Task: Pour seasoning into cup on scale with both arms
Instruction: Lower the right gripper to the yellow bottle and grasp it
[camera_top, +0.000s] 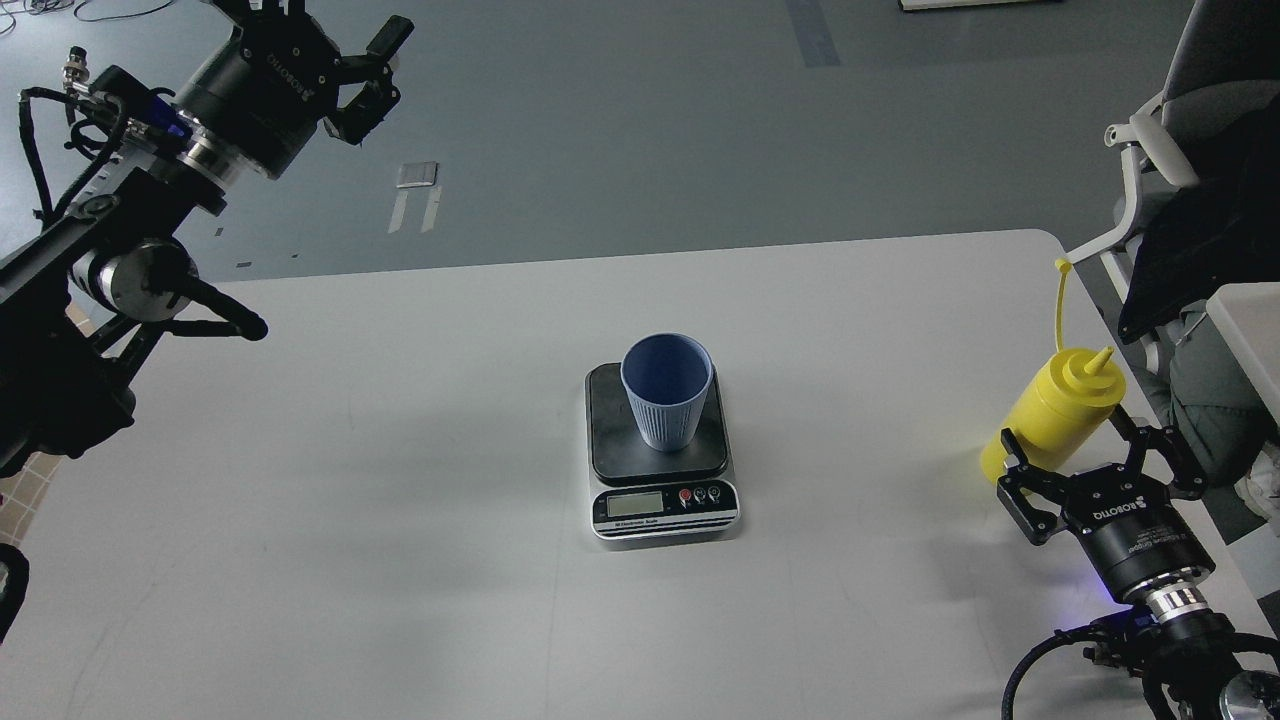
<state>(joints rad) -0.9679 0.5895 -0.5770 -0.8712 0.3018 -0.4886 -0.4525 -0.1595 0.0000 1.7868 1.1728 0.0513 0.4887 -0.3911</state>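
The light-blue ribbed cup (667, 390) stands upright on the black plate of the scale (663, 505) at the middle of the white table. The yellow seasoning bottle (1058, 405) stands near the table's right edge, with its nozzle up and its thin cap strap (1062, 300) rising above it. My right gripper (1078, 445) is open, with one finger on each side of the bottle's lower body. My left gripper (372, 75) is open and empty, held high above the table's far left corner.
The white table (400, 520) ends at a rounded far right corner just beyond the bottle. A grey and white chair (1190, 150) with dark cloth stands close to the right of the table. Beyond the table's far edge is grey floor.
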